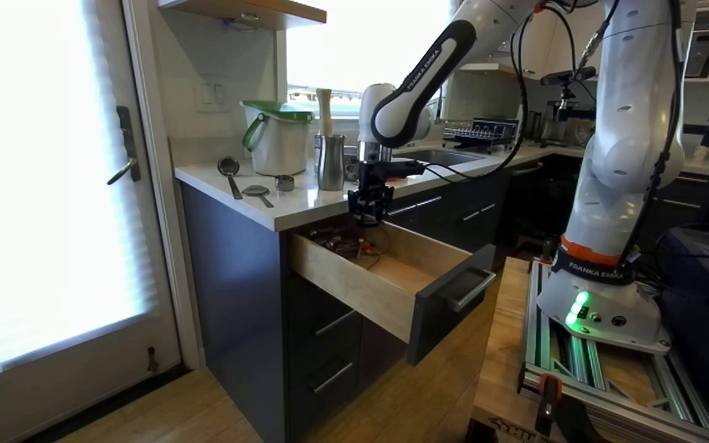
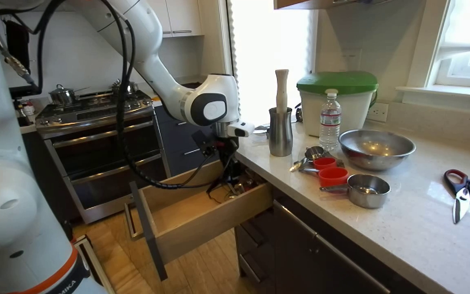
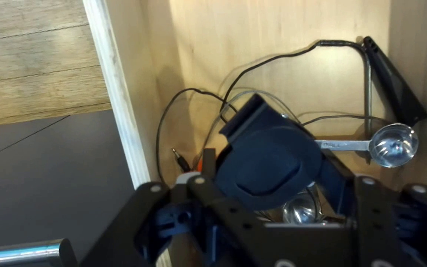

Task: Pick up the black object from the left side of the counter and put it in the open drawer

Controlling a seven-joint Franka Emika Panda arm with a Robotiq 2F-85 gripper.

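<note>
Gripper, black, two-fingered, is clamped on rounded matte-black object, over light-wood drawer. Caution (wrist view): uneven release could tip object onto silver metal spoon at 3 o'clock; lowering could snag thin black cable at 12 o'clock.

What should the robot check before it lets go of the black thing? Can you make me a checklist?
1. Is the drawer open? Ok: it is pulled out.
2. Is the black object in the gripper? Ok: it looks held.
3. Is the gripper over the drawer? Ok: the wrist view looks down into it.
4. Is the space around the drop spot free? Not ok: a shiny measuring spoon and a black cable lie there.
5. Is it low enough to let go gently? Cannot tell: its height above the drawer is unclear.
</note>
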